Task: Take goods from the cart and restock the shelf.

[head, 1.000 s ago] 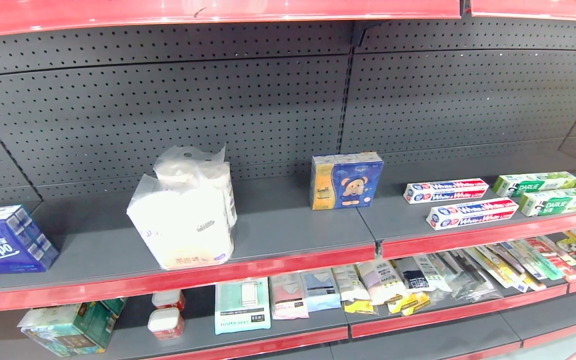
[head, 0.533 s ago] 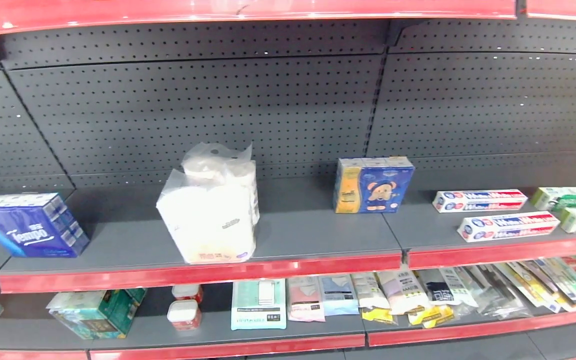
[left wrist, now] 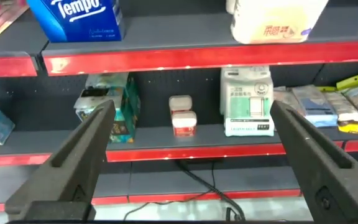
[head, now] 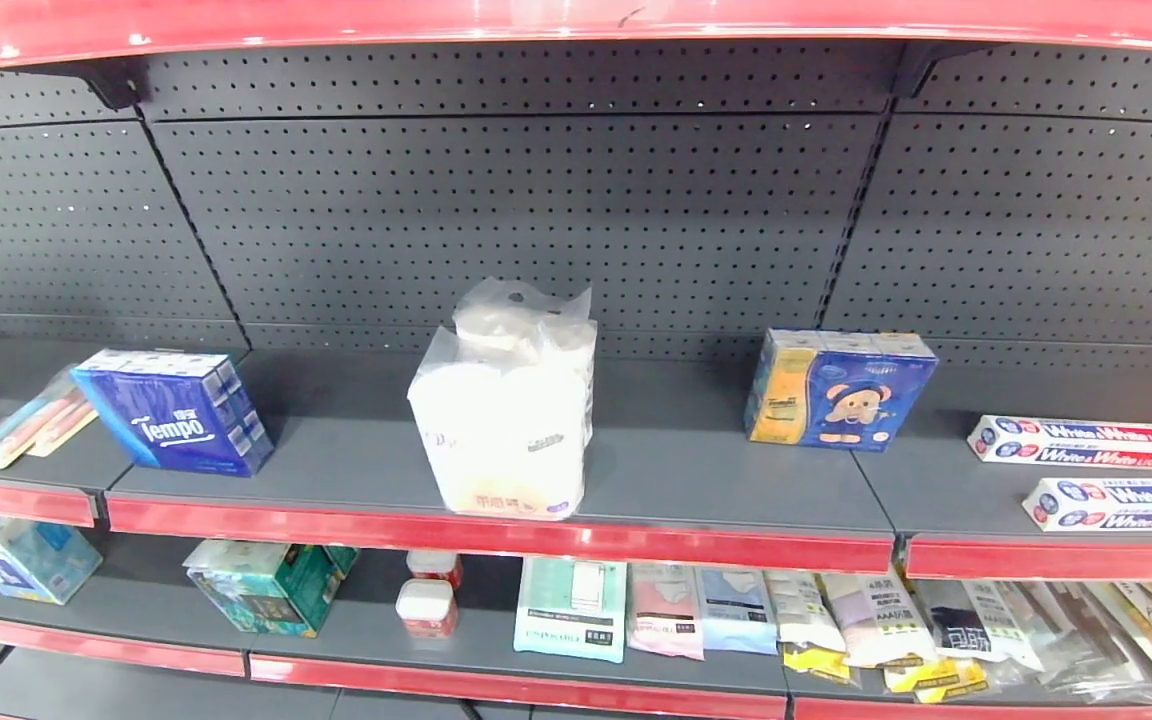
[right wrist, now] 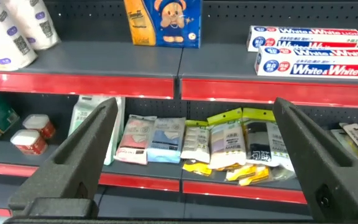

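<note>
Head view gives the shelf (head: pixel 496 535) from the front. On its middle board a blue tissue pack (head: pixel 171 410) stands at left centre of the frame, a white paper roll pack (head: pixel 506 420) in the centre, a bear tissue pack (head: pixel 841 390) right of centre and two toothpaste boxes (head: pixel 1076 442) at the right edge. They stand well apart, with much bare board between them. I judge that the restocking is only partly done and many goods are left to bring.

Left wrist view has the left gripper (left wrist: pixel 191 118) with its two dark fingers spread wide and nothing between them. Beyond them, well apart, are small red jars (left wrist: pixel 183 116) and a green box pack (left wrist: pixel 107 107) on the lower board. The blue tissue pack and the white paper roll pack are on the board above.

Right wrist view has the right gripper (right wrist: pixel 196 109) also fully spread and empty. Hanging packets (right wrist: pixel 219 144) lie beyond it, not touching. It seems the next step is fetching goods from the cart.
</note>
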You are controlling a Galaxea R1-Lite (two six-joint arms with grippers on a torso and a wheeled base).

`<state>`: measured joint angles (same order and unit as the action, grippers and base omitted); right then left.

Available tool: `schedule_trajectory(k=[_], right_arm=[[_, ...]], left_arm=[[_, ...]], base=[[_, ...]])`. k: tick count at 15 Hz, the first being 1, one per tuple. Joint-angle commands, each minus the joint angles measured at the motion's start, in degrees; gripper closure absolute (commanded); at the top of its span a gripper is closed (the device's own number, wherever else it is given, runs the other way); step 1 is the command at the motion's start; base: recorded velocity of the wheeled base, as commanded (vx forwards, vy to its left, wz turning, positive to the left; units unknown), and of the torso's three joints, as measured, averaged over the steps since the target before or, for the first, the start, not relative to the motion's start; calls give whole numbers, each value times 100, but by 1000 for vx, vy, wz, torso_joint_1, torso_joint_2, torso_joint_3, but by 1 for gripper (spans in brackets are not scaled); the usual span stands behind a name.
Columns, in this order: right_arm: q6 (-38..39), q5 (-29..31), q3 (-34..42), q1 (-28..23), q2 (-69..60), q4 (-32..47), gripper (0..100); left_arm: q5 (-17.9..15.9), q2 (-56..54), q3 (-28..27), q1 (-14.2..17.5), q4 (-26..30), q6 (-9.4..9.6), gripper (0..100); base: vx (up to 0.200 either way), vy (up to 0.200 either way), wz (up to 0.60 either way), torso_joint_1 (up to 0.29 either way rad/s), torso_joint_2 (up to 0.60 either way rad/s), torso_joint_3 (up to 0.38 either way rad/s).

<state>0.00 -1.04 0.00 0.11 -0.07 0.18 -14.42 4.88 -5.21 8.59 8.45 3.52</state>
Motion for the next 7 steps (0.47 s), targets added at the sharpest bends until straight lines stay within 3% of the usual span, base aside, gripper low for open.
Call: schedule_trajectory(k=[1,7], right_arm=[[0,-2,0,7,7,-1,0],[-18,77,0,7,7,-1,0]], left_arm=[[1,40,2,2,-1,-1,0],[1,40,2,2,-1,-1,0]], base=[[0,0,0,0,0,0],[0,0,0,0,0,0]])
